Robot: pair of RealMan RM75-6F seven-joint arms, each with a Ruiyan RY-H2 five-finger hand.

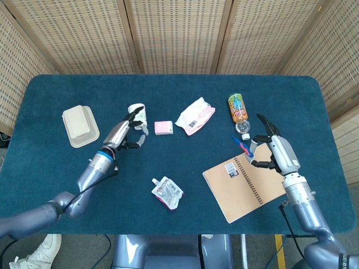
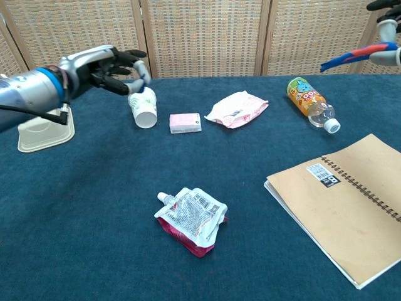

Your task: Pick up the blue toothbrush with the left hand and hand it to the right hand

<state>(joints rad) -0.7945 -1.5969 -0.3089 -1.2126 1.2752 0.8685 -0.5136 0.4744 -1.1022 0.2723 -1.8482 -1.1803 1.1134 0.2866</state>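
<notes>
Table point(image 1: 50, 185): dark blue cloth, rounded corners, woven screen panels point(image 1: 174, 33) behind the far edge. Broad bare cloth runs along the near edge on my left side and across the far strip below the screens.

My right hand point(image 1: 277, 154): raised over the right part of the table, above the far corner of the notebook. It holds the blue toothbrush point(image 1: 244, 147), pinched at one end, the free end pointing toward the table's middle. In the chest view only the toothbrush point(image 2: 354, 55) and a little of the hand show at the upper right edge.

My left hand point(image 1: 126, 131): holds nothing, fingers loosely spread, hanging just in front of the paper cup; well apart from the right hand, with open cloth between them.

Notebook point(image 1: 247, 185): tan cover, spiral bound, closed, lying flat at an angle near the right front edge.

Paper cup point(image 2: 144, 108): on its side, mouth toward me; nothing visible inside.

Clamshell box point(image 1: 80, 125): beige, closed, near the left edge; contents hidden.

Bottle point(image 1: 239, 111): lying down, cap end toward me, just beyond the right hand.

White and pink packet point(image 1: 195, 116): flat, mid-table. Small pink box point(image 1: 163, 128): beside the cup. Spouted pouch point(image 1: 167, 192): alone near the front centre.
</notes>
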